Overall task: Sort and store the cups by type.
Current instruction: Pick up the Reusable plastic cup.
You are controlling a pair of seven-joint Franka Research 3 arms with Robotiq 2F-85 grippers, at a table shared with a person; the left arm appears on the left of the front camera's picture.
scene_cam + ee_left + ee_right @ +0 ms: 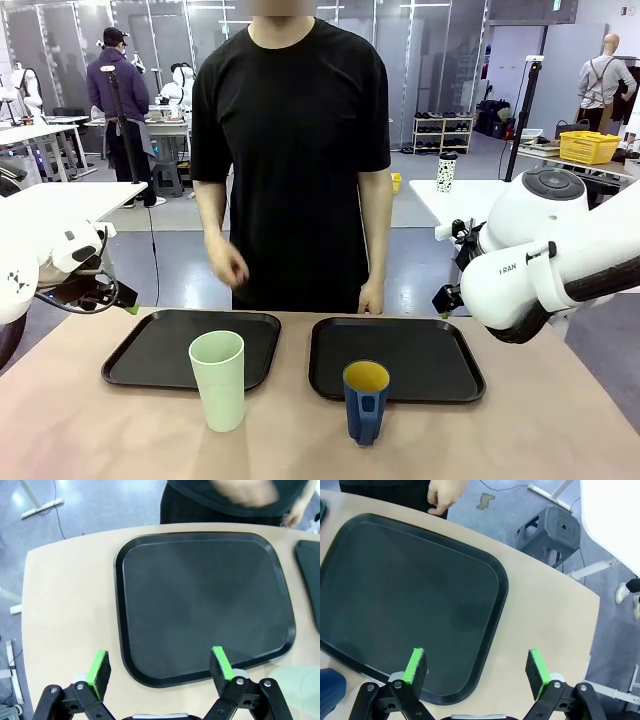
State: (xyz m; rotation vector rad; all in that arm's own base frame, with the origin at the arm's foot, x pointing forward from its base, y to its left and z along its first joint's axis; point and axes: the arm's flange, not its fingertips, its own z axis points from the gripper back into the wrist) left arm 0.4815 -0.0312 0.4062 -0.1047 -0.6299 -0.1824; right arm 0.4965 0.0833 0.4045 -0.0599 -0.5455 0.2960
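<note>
Front view: the tumbler (pixel 217 380) stands upright at lower centre-left, on the table (pixel 90 430) just in front of the near edge of the left tray (pixel 150 355). The mug (pixel 366 400) stands upright at lower centre, also on the table, just in front of the near edge of the right tray (pixel 430 360), with its handle turned toward the camera and its yellow inside showing. The two cups are well apart, each before its own tray.

The person (pixel 290 150) stands at the far side, centre of the frame. One hand (pixel 228 265) is lifted above the left tray's far edge and is blurred; the other hand (pixel 372 297) hangs at the table's far edge, by the right tray. The left arm (pixel 30 270) sits at the left edge of the frame and the right arm (pixel 540 250) at the right edge, both off to the sides of the trays.

Left wrist view: the left gripper (pixel 160 661) hangs over the near edge of the left tray, its green pads (pixel 100 664) spread wide apart with nothing between them. The tumbler's pale rim shows at the lower right corner.

Right wrist view: the right gripper (pixel 476 664) hangs over the near corner of the right tray — jaws likewise spread wide, gripping nothing. The mug's blue side shows at the lower left corner.
</note>
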